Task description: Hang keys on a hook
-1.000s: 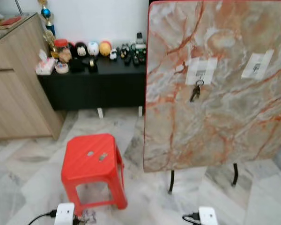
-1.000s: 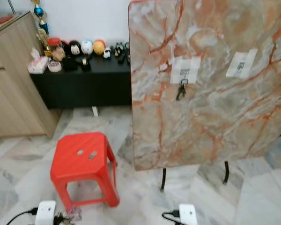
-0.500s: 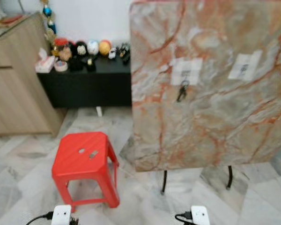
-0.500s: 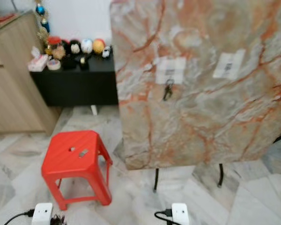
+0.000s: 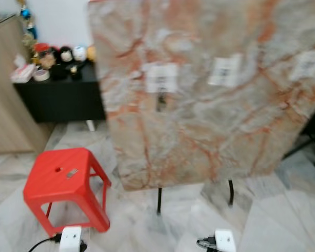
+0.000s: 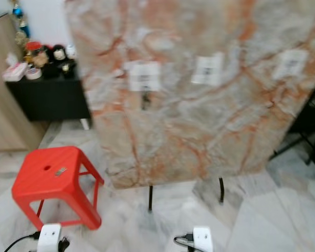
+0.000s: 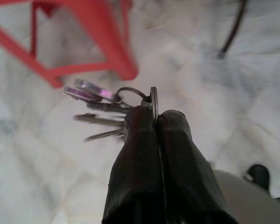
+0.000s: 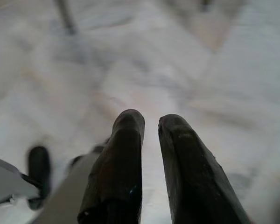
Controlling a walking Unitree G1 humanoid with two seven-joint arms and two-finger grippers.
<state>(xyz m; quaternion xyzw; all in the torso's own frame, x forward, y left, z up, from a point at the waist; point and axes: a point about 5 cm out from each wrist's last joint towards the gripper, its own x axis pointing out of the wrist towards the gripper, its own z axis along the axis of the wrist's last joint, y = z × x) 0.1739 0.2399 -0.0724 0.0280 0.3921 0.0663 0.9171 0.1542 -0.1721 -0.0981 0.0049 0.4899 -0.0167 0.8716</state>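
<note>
- The left gripper (image 7: pixel 155 117) hangs low above the marble floor (image 7: pixel 252 93). Its fingers (image 7: pixel 137 140) are pressed tight on a bunch of keys (image 7: pixel 109 109).
- The key ring sticks up between the two finger tips, and the keys fan out to one side.
- The right gripper (image 8: pixel 150 122) also hangs low over the floor. Its fingers (image 8: pixel 126 140) are a little apart and hold nothing.
- A big marble board (image 5: pixel 210 121) stands upright on thin black legs in front of the robot.
- Three white patches (image 5: pixel 162 77) are stuck on the board. A small dark thing (image 5: pixel 161 101) hangs under the left one, too blurry to tell what it is.
- A red stool (image 5: pixel 63 181) stands on the floor, left of the board.
- A black table (image 5: pixel 58 94) with small toys stands by the wall behind.
</note>
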